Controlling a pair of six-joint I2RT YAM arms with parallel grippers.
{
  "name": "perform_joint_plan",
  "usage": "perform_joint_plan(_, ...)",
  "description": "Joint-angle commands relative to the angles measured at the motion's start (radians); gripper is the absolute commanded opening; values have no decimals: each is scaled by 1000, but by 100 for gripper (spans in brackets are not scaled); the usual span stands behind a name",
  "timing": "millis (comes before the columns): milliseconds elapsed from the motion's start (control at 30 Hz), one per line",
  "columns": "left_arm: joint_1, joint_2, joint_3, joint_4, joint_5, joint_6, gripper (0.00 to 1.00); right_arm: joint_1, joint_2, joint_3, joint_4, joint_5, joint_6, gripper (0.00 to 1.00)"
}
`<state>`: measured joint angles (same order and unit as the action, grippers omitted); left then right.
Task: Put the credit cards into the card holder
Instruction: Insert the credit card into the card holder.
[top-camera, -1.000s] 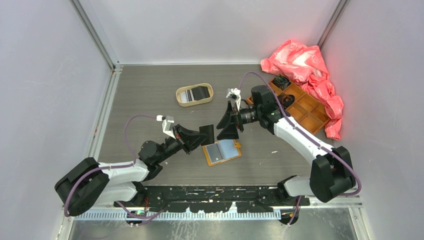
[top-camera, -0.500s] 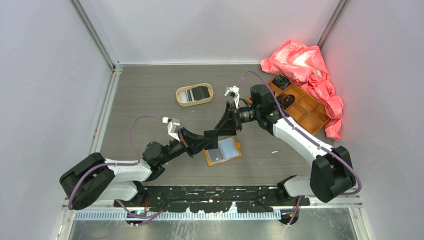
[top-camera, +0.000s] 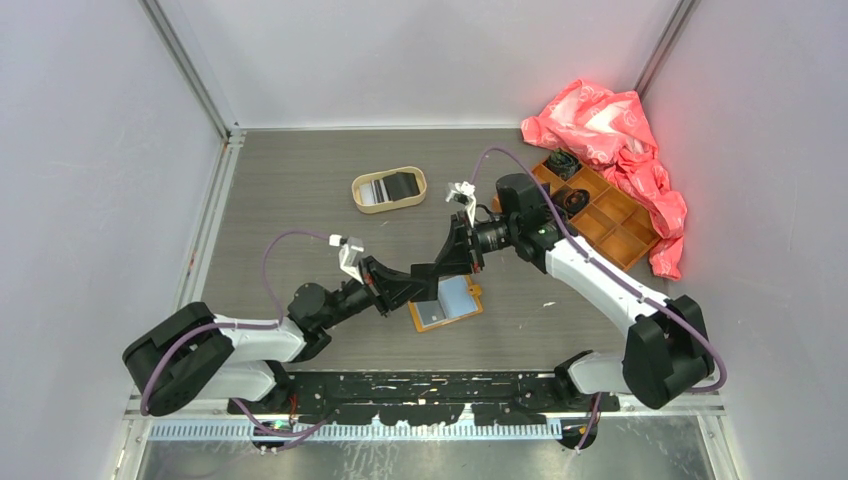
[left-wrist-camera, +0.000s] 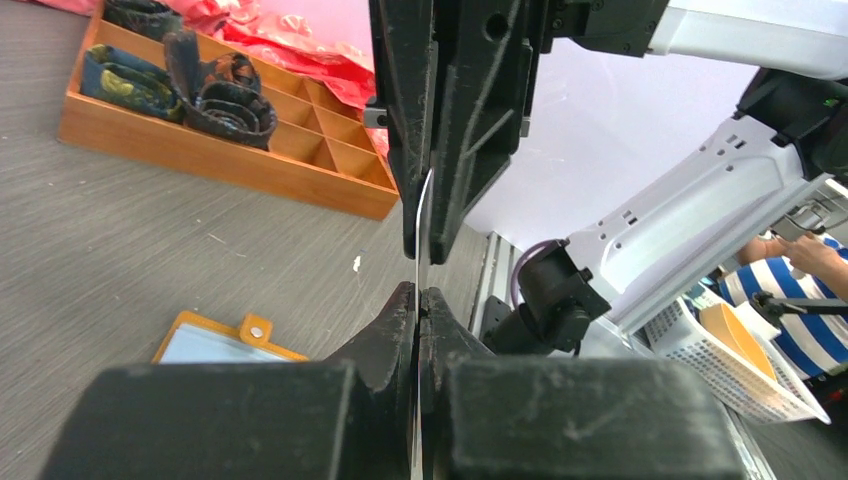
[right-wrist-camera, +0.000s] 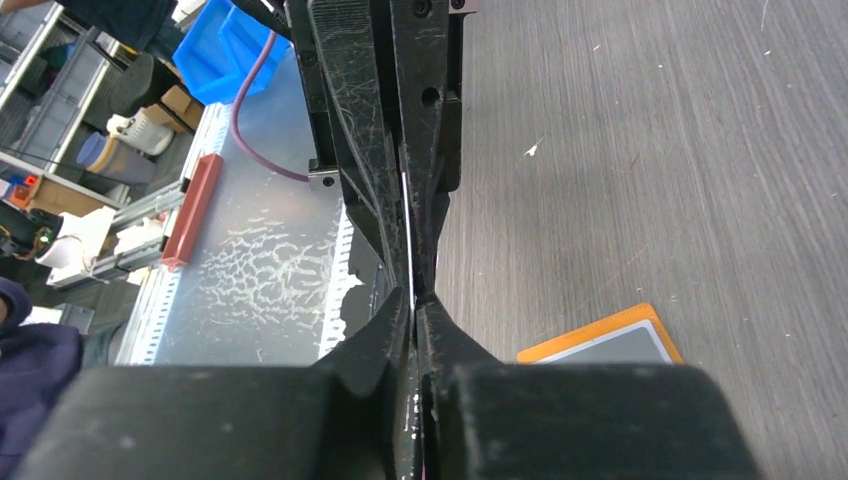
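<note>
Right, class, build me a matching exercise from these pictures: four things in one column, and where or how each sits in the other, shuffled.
Things:
1 card holder
2 oval tray
3 wooden box
4 pink bag

Places:
a back right corner, crumpled
b near the middle, lying open
c right side, divided into compartments
d far half, left of the middle

Pairs: 1-b, 2-d, 3-c, 4-a

The card holder (top-camera: 447, 303) lies open on the table (top-camera: 300, 200), just below centre in the top view. Over its left edge the left end effector (top-camera: 424, 278), reaching from lower left, meets the right end effector (top-camera: 433, 270), reaching from upper right. Both clamp one credit card (left-wrist-camera: 419, 225) lying roughly flat between them. An oval tray (top-camera: 354, 192) up and left of centre holds more cards (top-camera: 390, 186). At right sits a compartmented box (top-camera: 620, 240), with a crumpled bag (top-camera: 600, 125) behind it.
</note>
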<state>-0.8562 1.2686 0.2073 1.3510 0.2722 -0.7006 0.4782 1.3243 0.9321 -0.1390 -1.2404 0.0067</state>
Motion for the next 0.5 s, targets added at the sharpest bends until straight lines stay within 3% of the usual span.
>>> perform_joint_plan(0, -4, -5, 31, 80, 0, -2, 0, 14, -38, 45, -85, -22, -112, 5)
perform_joint_plan(100, -4, -15, 17, 80, -28, -7, 5, 13, -40, 72, -149, -16, -161, 1)
perform_joint_plan(300, -4, -96, -76, 62, -143, -25, 30, -26, -48, 83, -168, 21, -149, 1)
perform_joint_plan(400, -4, -201, -112, -58, -191, -38, 39, -50, -48, 70, -169, 53, -134, 1)
perform_joint_plan(467, -4, -299, -106, -235, -205, -47, 41, -65, -44, 51, -168, 92, -116, 1)
